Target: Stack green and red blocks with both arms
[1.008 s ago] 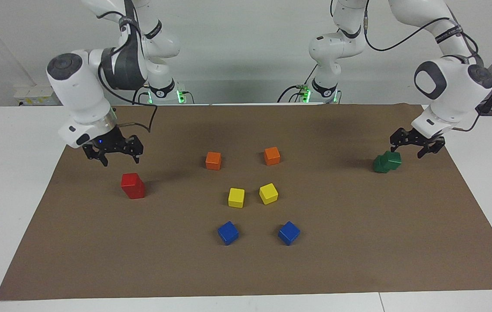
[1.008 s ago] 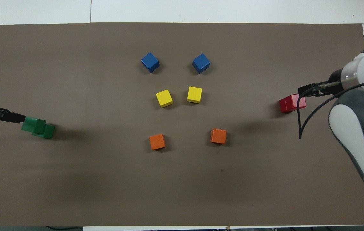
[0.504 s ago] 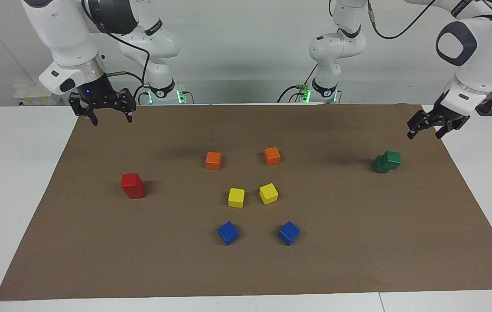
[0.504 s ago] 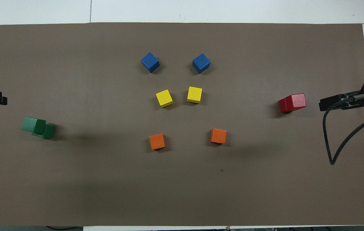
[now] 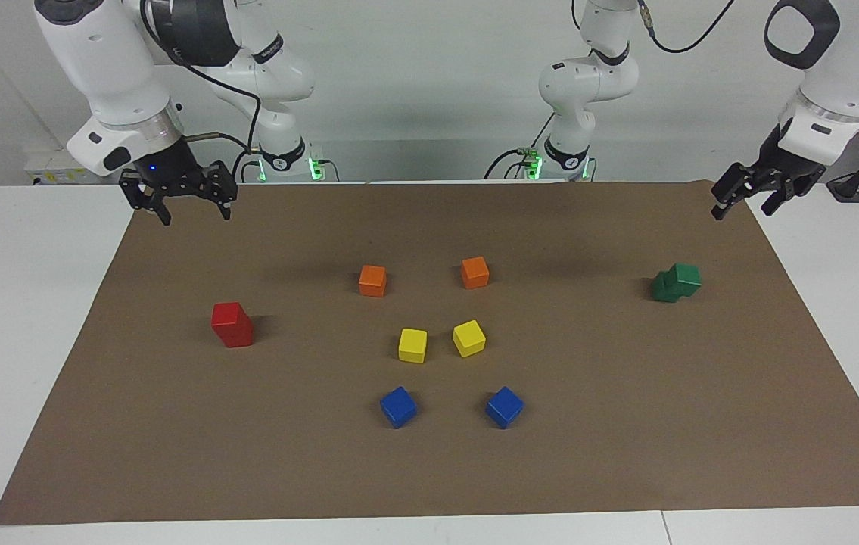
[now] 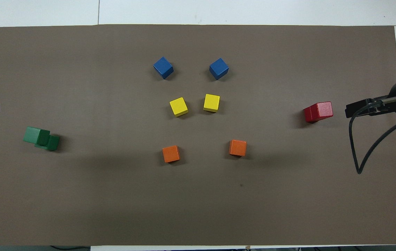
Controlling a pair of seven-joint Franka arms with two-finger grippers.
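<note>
Two red blocks (image 5: 232,324) stand stacked at the right arm's end of the mat; the stack also shows in the overhead view (image 6: 318,111). Two green blocks (image 5: 676,282) stand stacked at the left arm's end, the upper one set off to one side of the lower; they also show in the overhead view (image 6: 40,138). My right gripper (image 5: 196,216) is open, empty and raised over the mat's side edge, clear of the red stack. It also shows in the overhead view (image 6: 358,108). My left gripper (image 5: 741,212) is open, empty and raised over the mat's edge, clear of the green stack.
A brown mat (image 5: 626,424) covers the table. In its middle lie two orange cubes (image 5: 372,280) (image 5: 474,272), two yellow cubes (image 5: 412,344) (image 5: 468,337) and two blue cubes (image 5: 398,406) (image 5: 504,406), each apart from the others.
Both grippers have lifted up and away from their stacks toward the robots. The red and green stacks have stayed in place.
</note>
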